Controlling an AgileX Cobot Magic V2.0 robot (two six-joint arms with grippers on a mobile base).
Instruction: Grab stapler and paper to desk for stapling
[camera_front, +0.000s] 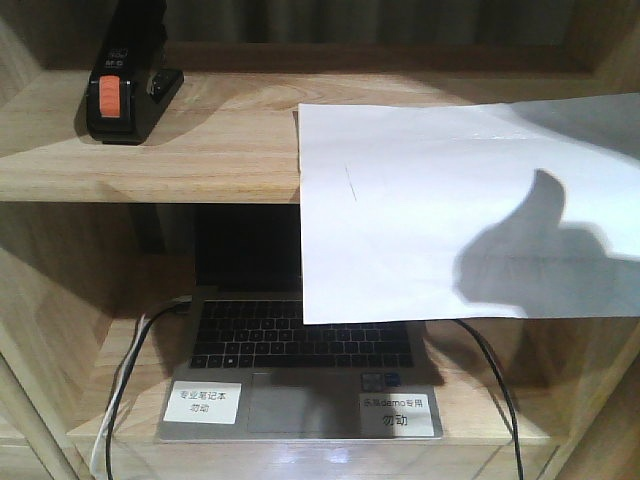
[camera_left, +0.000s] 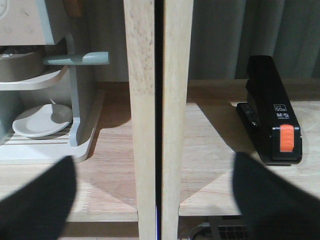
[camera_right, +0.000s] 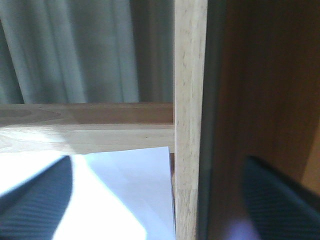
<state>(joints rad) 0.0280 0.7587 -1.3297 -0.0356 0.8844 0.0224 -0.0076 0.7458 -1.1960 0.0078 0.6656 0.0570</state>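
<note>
Locating the black desk stapler with the orange patch (camera_front: 130, 85) on the left part of the upper board of the pale wood shelf unit (camera_front: 200, 150), with the orange end facing the front edge, probably leaving its long body free for a straight frontal approach. Locating the plain white rectangular paper sheet (camera_front: 430, 190) on the right part of the same board, well apart from the stapler. Noting its rear portion lying on the board and its front portion projecting past the front edge, hiding the screen of the grey open laptop (camera_front: 300, 350) on the board below. Judging that overhang to be offering a free edge for pinching without scraping the wood. Presenting the left end effector (camera_left: 152, 172) spread wide and empty in front of the shelf, with the stapler (camera_left: 272, 117) lying right of its centreline, so probably needing a rightward shift before closing. Presenting the right end effector (camera_right: 157, 187) likewise spread wide and gripping nothing, with a corner of the sheet (camera_right: 125, 200) lying just beside an upright wooden post (camera_right: 190, 125). Not finding the counter in any view. Judging both items to be awaiting pickup, with carrying and stapling not yet begun. Expecting the thin sheet to be sagging or slipping under a shallow pinch.
</note>
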